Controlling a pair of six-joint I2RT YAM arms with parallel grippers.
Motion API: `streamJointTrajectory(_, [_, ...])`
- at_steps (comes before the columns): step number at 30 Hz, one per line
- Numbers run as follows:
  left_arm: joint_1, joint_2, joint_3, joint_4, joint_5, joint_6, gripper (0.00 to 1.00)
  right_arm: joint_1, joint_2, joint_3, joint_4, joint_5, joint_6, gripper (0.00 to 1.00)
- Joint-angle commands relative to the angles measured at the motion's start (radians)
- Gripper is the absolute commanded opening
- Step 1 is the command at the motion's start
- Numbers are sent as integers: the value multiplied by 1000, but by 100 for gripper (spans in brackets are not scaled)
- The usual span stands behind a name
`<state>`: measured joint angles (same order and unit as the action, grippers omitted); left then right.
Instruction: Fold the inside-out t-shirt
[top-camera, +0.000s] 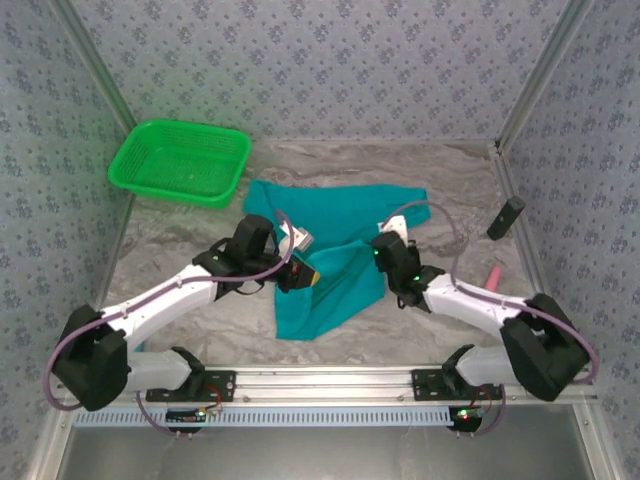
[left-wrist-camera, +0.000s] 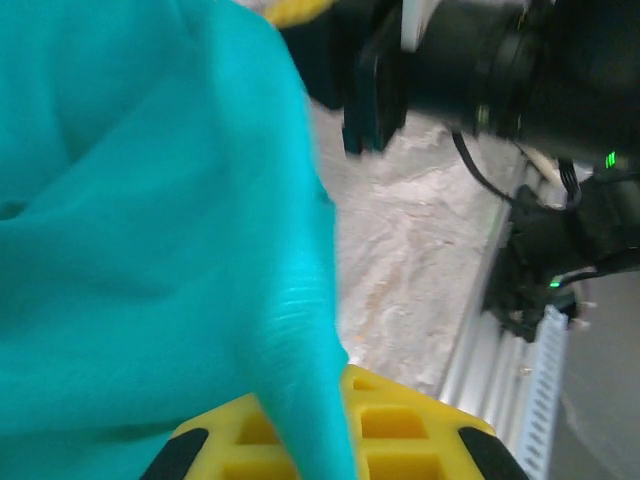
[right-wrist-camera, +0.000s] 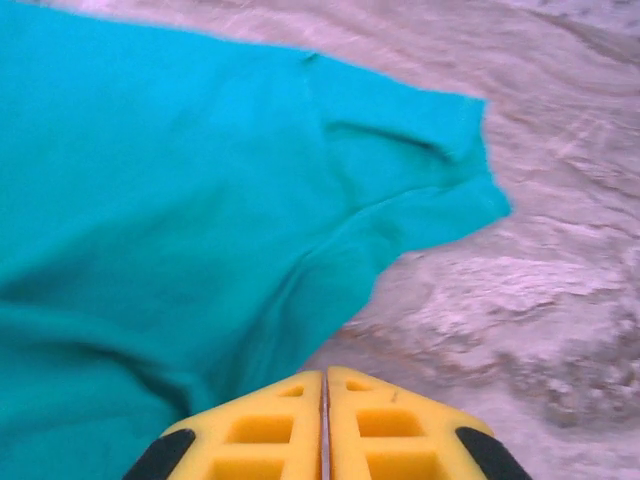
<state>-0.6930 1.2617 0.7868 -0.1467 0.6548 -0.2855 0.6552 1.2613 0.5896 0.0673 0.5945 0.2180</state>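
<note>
The teal t-shirt (top-camera: 335, 215) lies crumpled across the middle of the table, and its lower part (top-camera: 305, 315) reaches toward the front rail. My left gripper (top-camera: 298, 270) is shut on a fold of the t-shirt (left-wrist-camera: 300, 400), which runs down between the yellow fingers (left-wrist-camera: 420, 430). The raised cloth takes up the left half of the left wrist view. My right gripper (top-camera: 385, 250) sits at the shirt's right edge. Its yellow fingers (right-wrist-camera: 400, 430) are pressed together with no cloth showing between them. The shirt's edge (right-wrist-camera: 330, 300) ends just left of the fingertips, and a sleeve (right-wrist-camera: 420, 150) lies ahead.
A bright green mesh basket (top-camera: 180, 160) stands at the back left. A black object (top-camera: 505, 217) leans by the right wall, with a small pink item (top-camera: 492, 275) near it. The metal rail (top-camera: 330, 380) runs along the front edge.
</note>
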Motion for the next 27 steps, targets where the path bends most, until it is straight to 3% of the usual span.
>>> streamJointTrajectory(1, [-4,44,105,50,131,-105,0,-5,-131,28,-136,-149,-2,18])
streamJointTrajectory(5, [9,108,257,-113,127,-51,0,27,-236,41,-273,-499,-65,27])
streamJointTrajectory(9, [47,129,315,-186,125,-19,0,178,-232,42,-275,-645,-118,40])
streamJointTrajectory(11, [63,127,320,-200,126,-16,0,235,-168,48,-201,-632,-33,47])
streamJointTrajectory(16, [81,128,338,-223,128,-15,0,229,100,164,-140,-459,157,49])
streamJointTrajectory(20, [96,114,338,-249,110,-4,0,230,264,190,75,-433,155,51])
streamJointTrajectory(27, [139,115,318,-238,88,-23,0,256,551,375,16,-397,31,53])
